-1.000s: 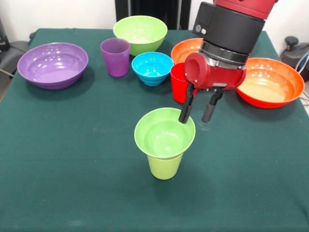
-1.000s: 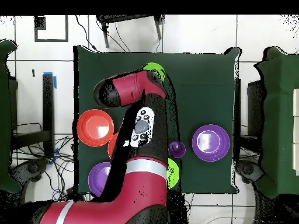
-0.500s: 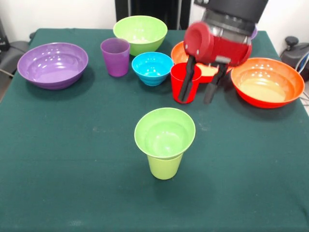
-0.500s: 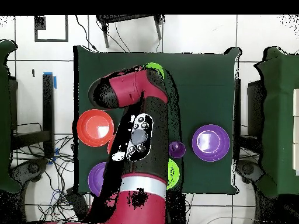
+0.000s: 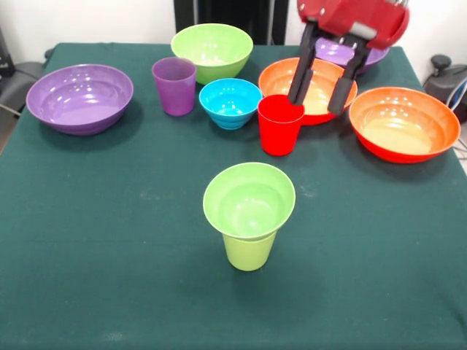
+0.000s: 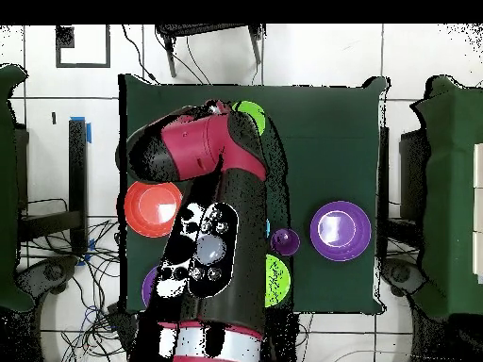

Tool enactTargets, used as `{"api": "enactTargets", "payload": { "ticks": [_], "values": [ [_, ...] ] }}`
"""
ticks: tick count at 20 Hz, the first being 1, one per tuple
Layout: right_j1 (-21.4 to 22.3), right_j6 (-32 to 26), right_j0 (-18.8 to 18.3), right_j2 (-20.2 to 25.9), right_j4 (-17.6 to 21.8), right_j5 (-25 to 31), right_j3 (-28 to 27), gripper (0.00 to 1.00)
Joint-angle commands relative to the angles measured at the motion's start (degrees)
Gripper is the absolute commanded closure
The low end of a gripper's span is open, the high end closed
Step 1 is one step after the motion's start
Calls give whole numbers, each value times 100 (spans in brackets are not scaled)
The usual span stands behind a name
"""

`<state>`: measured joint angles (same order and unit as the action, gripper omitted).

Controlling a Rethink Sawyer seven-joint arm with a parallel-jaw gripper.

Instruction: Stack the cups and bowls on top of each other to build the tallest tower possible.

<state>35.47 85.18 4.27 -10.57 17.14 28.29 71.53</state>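
A small lime-green bowl (image 5: 249,198) sits on the lime-green cup (image 5: 249,252) near the table's middle; this short tower also shows in the overhead view (image 6: 251,115). The red cup (image 5: 280,124) stands upright behind it, with the small blue bowl (image 5: 230,102) to its left. My gripper (image 5: 316,103) hangs open and empty, raised above the table and seen against an orange bowl (image 5: 281,76) in the front view. In the overhead view the arm hides the gripper.
A purple cup (image 5: 174,85), a medium lime-green bowl (image 5: 212,48) and a wide purple bowl (image 5: 80,97) stand at the back left. A second orange bowl (image 5: 403,124) is at the right, and another purple bowl (image 5: 332,52) lies behind the gripper.
The gripper has lifted away from the rim of the lime-green bowl, nearly straight up, staying open. No cup or bowl has moved.
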Motion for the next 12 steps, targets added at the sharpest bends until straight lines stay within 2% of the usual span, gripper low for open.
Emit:
{"api": "enactTargets", "payload": {
  "ticks": [1,8,12],
  "values": [
    [92,988,98,231,-198,360,1183,0],
    [294,1251,-80,148,-181,-649,2306,0],
    [258,1481,-149,-45,-74,-1341,2867,0]
  ]
}}
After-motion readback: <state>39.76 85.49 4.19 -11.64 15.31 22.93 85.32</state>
